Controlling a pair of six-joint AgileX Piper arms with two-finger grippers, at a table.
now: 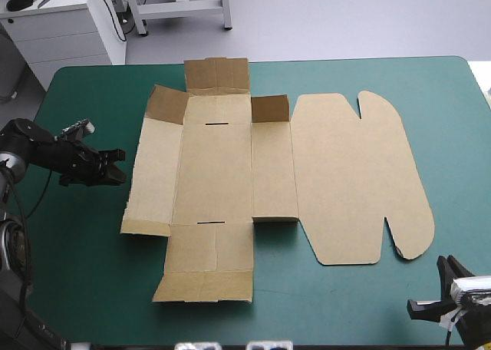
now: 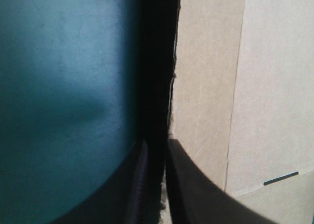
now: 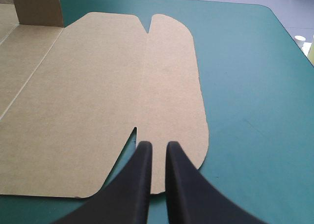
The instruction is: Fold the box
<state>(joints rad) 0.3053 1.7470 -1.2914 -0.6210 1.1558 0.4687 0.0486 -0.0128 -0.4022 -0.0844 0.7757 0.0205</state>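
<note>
The box (image 1: 230, 166) is plain brown board, matt and papery, smooth on its faces with pressed crease lines. Its cut edge toward the table's left edge looks rough and slightly frayed. The teal-green cover (image 1: 368, 304) is smooth, with a soft sheen and faint scuffs. The right gripper (image 3: 156, 145) has smooth, dull-satin black fingers (image 3: 184, 184).

Left hand (image 2: 156, 143), right hand (image 3: 158, 145): paired narrow, straight black fingers.
</note>
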